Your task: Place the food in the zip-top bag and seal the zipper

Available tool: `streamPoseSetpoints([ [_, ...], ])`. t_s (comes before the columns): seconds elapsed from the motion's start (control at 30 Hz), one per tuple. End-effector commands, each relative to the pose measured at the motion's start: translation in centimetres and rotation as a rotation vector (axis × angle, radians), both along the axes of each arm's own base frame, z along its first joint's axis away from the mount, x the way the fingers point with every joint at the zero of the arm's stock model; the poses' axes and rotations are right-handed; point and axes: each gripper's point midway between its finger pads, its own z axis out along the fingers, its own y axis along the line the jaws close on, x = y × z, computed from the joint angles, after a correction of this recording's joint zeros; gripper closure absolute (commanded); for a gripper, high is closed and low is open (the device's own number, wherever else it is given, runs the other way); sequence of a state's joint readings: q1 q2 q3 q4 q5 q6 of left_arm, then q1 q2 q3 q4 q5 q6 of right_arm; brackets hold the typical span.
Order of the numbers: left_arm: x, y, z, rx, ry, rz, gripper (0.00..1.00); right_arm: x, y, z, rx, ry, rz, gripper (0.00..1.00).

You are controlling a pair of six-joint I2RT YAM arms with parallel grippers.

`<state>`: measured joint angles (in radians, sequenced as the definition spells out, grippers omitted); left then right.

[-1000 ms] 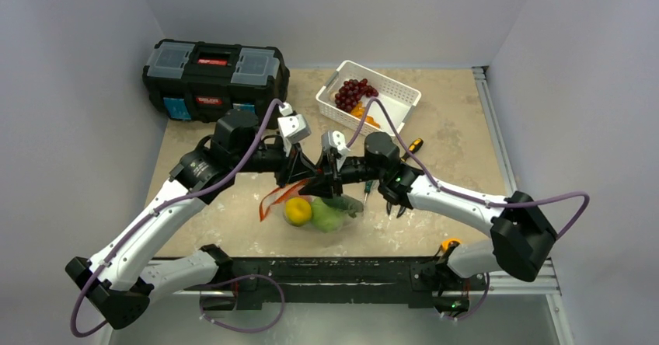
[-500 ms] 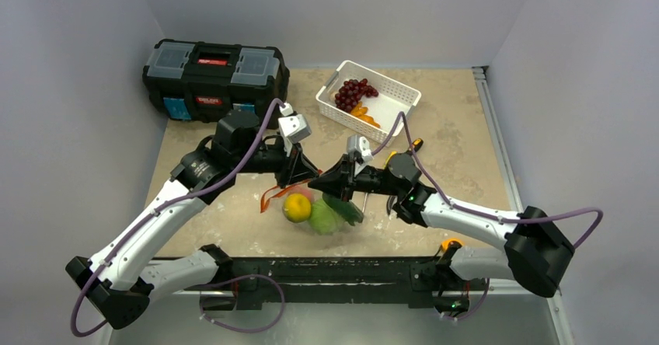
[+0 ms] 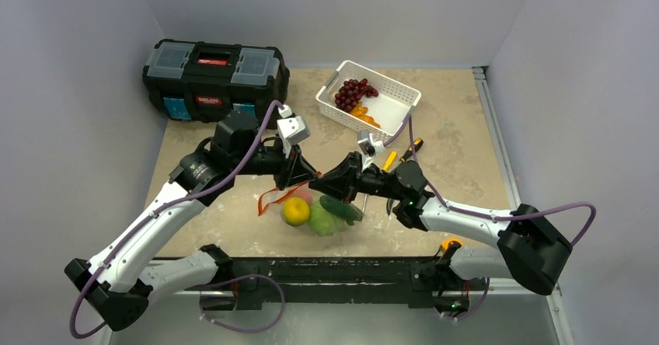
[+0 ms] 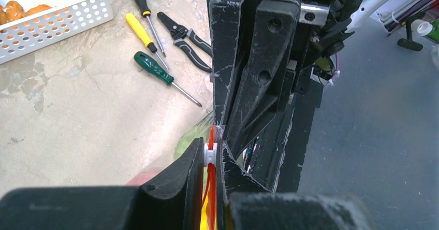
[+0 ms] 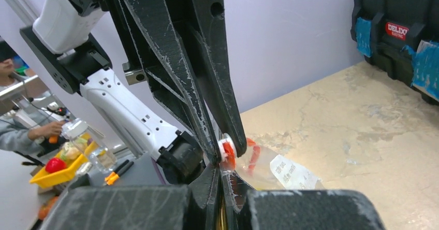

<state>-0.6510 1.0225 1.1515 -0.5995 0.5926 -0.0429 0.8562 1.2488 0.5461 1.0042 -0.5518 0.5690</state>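
- Orange-red zipper tops the clear zip-top bag, which sits front-centre on the table with citrus, cabbage and cucumber inside.
- The left gripper pinches the white slider.
- The right gripper clamps the zipper just beside it.

A black toolbox at the far edge of the worktop carried a red label on the face turned to the right wrist camera. Its white capitals read "DELIXI". A smaller line of white print sat under that word and was too fine to read. From the top view another red label on the lid also showed pale lettering, too small to make out. The clear zip-top bag bore a white printed panel with rows of tiny dark print, which could not be read either.
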Motion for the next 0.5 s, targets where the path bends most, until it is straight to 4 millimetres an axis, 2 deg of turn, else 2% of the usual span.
streamPoseSetpoints([
  [0.0,-0.8,0.7,-0.5,0.009,0.006,0.002,1.0,-0.1,-1.5,4.1,0.156,-0.024,-0.043,1.0],
  [0.1,-0.9,0.7,-0.3,-0.003,-0.017,-0.004,1.0,0.3,-1.8,3.1,0.127,0.003,-0.046,1.0],
  [0.23,-1.2,0.9,0.0,-0.022,-0.041,-0.004,1.0,1.0,-3.0,3.1,0.142,0.079,-0.046,1.0],
  [0.37,-1.2,0.9,0.3,-0.033,-0.052,-0.005,1.0,2.5,-2.2,2.3,0.016,0.152,-0.064,1.0],
  [0.43,-1.2,0.8,0.2,-0.034,-0.047,-0.006,1.0,2.4,-2.6,2.4,0.007,0.126,-0.082,1.0],
  [0.47,-1.2,0.8,0.2,-0.035,-0.048,-0.008,1.0,1.8,-2.9,3.1,0.025,0.076,-0.064,1.0],
])
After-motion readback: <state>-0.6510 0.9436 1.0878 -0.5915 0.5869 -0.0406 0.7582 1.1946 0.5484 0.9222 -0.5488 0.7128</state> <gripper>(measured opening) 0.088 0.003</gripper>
